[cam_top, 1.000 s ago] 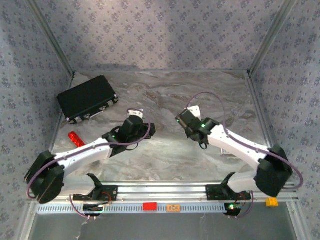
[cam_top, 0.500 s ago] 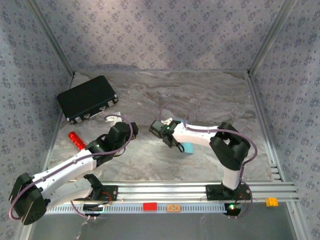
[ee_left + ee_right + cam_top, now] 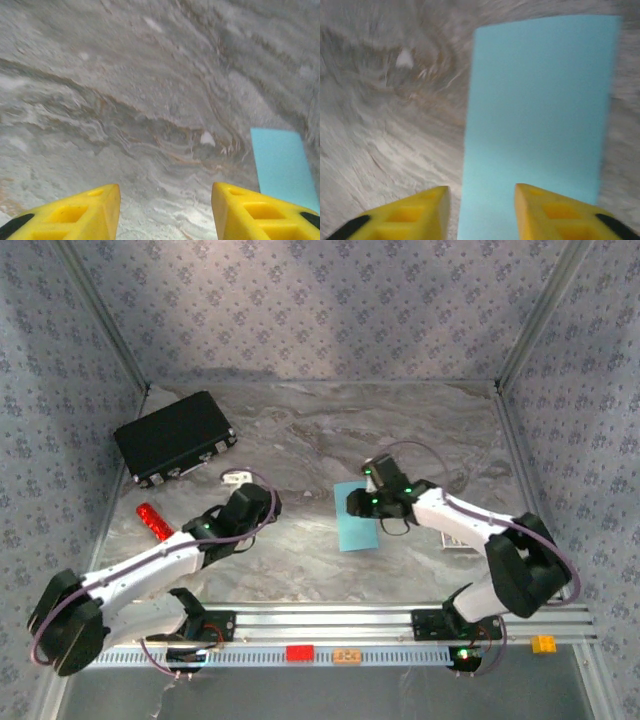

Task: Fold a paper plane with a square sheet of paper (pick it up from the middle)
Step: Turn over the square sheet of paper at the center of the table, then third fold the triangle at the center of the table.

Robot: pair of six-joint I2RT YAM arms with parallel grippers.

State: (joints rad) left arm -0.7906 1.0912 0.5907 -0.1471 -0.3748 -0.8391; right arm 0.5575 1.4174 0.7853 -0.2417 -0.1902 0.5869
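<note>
The thin light cyan-blue sheet of paper (image 3: 357, 525) lies flat on the grey marbled table top (image 3: 300, 430), between the two arms and well apart from the black rectangular case (image 3: 175, 437). Half a second ago the right arm covered most of the sheet. The arm has since swung back to the right, and the sheet is now exposed. The right gripper (image 3: 481, 200) hovers over the middle of the sheet (image 3: 540, 100), yellow fingers parted with nothing between them, so the sheet is released. The left gripper (image 3: 165, 197) is also parted and empty over bare table, with the sheet (image 3: 280, 160) off to its right. The sheet shows longer than wide, but it has only just been laid down and is not yet folded. The first fold requires a fresh grasp.
</note>
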